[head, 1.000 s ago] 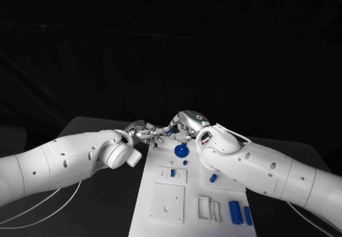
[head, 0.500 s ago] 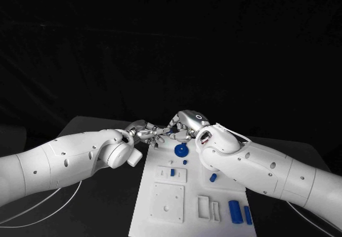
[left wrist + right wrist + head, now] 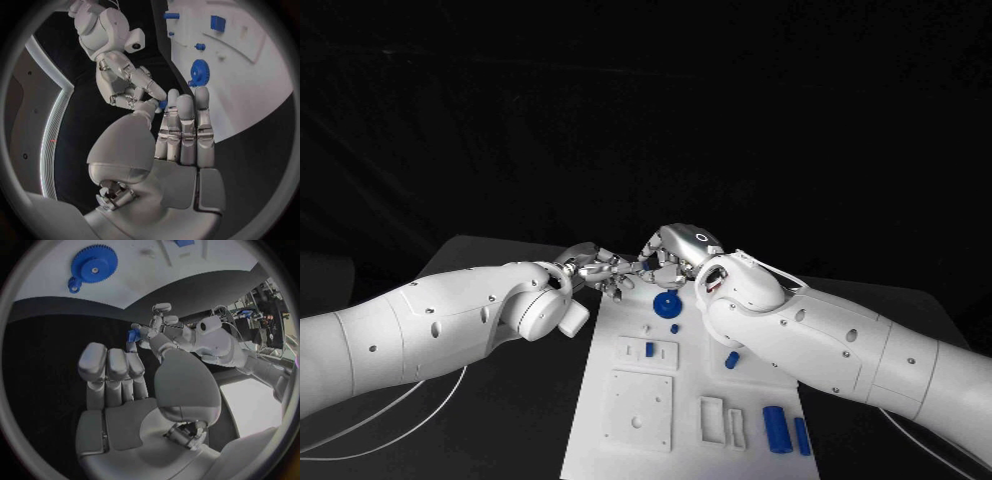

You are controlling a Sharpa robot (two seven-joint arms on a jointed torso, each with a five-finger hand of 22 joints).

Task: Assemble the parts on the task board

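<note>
pinching one small blue part [image 3: 133,335] together, left hand [image 3: 593,268] and right hand [image 3: 678,250] (above the task board [image 3: 678,400]).

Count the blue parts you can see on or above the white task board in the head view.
6 at least: gear, small peg, piece in the square block, slanted peg, two cylinders at the near edge. The arms may hide others.

The two hands, left hand [image 3: 593,268] and right hand [image 3: 678,250], meet behind the far end of the task board [image 3: 629,395]. A gear [image 3: 668,304] lies on the board near them.
</note>
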